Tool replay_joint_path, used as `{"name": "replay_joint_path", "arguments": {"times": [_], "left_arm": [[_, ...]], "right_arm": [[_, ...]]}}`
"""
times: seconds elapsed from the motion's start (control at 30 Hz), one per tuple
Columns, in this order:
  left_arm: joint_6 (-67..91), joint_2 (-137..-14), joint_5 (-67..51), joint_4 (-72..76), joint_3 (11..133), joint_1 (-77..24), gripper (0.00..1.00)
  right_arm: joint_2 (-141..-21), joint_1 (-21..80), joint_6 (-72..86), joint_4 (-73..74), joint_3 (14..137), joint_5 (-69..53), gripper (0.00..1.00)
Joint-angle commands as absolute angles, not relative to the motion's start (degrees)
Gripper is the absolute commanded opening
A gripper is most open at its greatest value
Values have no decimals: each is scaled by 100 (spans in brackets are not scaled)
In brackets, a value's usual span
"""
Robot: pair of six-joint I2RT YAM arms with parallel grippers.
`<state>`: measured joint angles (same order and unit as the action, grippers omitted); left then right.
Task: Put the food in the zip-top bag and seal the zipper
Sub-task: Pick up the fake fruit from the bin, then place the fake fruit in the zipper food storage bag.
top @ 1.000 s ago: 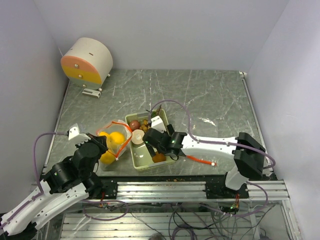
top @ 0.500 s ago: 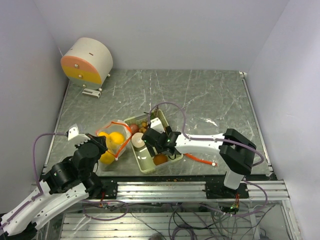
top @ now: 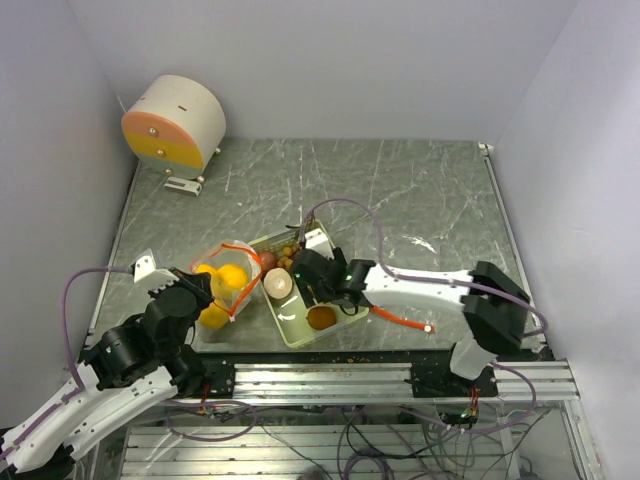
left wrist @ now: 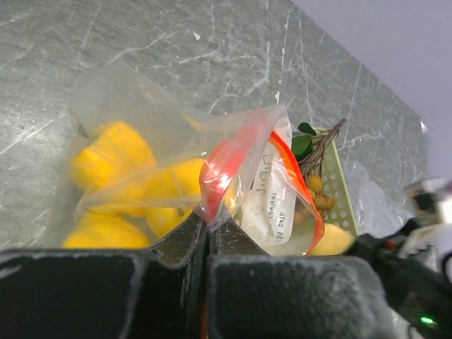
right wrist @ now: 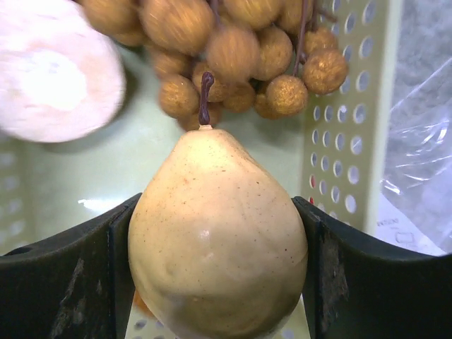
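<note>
Now | left hand (left wrist: 207, 234): pinched shut on zip-top bag (left wrist: 127, 106) rim | right hand (right wrist: 217, 212): closed against both sides of pear (right wrist: 212, 240)

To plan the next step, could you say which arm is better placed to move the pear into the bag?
Right: the right gripper clasps the pear in the tray, while the left gripper is shut on the rim of the bag.

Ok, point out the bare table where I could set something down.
Bare: the far half of the table, from the round drum to the right wall, and the strip between drum and bag. Crowded: the near centre, where bag, tray and right arm meet.
</note>
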<state>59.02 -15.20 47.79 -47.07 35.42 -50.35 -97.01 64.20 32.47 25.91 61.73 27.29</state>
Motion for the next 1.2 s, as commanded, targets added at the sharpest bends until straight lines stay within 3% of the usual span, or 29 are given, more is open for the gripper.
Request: {"name": "replay_joint_path", "arguments": {"times": [0.0, 0.17, 0.33, 0.53, 0.9, 1.07, 1.17], "left_arm": [[5964, -1474, 4932, -4746, 3687, -5007, 7], [5946, -1472, 4894, -4671, 3666, -5005, 7], [5790, -1480, 4659, -4445, 3615, -5005, 7], [5757, -1410, 4503, -4415, 3621, -5010, 7], [5707, -1331, 4448, -4301, 3573, -5009, 7], [5688, -1400, 4397, -4226, 3574, -5008, 7], [5686, -1419, 4358, -4131, 3528, -5009, 7]], "right_arm": [[-8618, 6432, 2832, 2323, 6450, 2216, 60], [-7687, 6425, 2192, 1013, 6320, 486, 60], [-8032, 6425, 1896, 34, 6689, -775, 60], [-8852, 6430, 2009, -744, 7146, -1041, 60], [-9930, 6425, 2424, -887, 7633, -978, 61], [-10165, 6434, 2457, -690, 7706, -765, 78], [-10228, 6442, 2485, -663, 7735, -666, 99]]}}
